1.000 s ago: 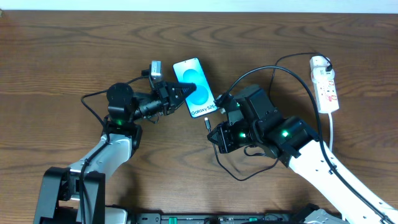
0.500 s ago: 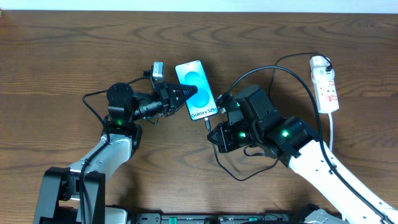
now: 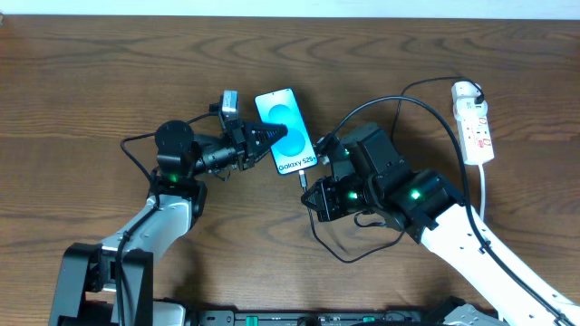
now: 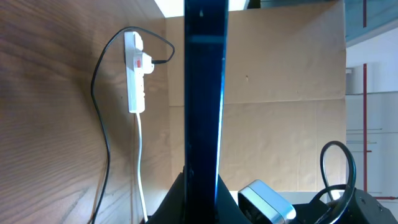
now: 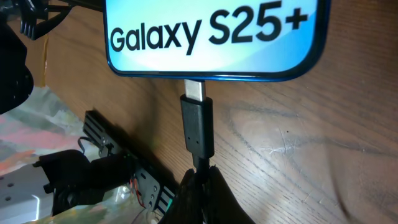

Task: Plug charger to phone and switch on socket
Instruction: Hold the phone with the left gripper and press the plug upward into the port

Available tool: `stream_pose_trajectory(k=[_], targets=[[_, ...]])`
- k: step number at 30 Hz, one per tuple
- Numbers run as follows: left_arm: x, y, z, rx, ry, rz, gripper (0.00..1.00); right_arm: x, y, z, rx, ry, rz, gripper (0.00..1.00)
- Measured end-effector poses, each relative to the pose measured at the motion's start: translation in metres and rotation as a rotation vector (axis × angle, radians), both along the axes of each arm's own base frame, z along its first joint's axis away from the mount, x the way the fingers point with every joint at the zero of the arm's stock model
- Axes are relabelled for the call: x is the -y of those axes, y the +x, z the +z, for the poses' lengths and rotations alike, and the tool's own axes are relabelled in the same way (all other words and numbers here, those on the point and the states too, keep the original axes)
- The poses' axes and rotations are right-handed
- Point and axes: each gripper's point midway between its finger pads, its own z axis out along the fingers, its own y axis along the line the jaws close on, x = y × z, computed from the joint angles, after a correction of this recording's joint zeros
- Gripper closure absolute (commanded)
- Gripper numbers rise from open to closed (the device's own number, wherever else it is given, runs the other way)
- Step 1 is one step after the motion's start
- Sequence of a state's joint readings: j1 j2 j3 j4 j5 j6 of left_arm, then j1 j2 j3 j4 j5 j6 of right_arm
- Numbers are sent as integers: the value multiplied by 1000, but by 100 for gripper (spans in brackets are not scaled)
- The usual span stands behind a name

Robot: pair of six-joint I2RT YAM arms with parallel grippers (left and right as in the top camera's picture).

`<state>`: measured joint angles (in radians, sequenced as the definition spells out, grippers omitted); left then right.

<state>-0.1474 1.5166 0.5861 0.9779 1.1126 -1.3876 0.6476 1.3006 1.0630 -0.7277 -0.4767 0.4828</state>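
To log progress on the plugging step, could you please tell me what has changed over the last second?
The left tool, shut on the phone, shifted it slightly toward the right tool. The phone's bottom edge now meets the charger connector that the right tool grips, though some metal tip still shows. The right tool and the socket stayed put.

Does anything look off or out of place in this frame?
One thing: in the right wrist view the charger plug looks not yet in the phone. Its silver tip shows below the phone's bottom edge. The right hand holds it from behind. Nothing looks spilled or damaged.
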Motion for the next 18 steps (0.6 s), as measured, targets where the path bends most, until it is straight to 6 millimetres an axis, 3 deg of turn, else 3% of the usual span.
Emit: stream_pose_trajectory(k=[18], targets=[[0,0,0,-1,-2,0,93,-5,-2,5,-6,35,18,99]])
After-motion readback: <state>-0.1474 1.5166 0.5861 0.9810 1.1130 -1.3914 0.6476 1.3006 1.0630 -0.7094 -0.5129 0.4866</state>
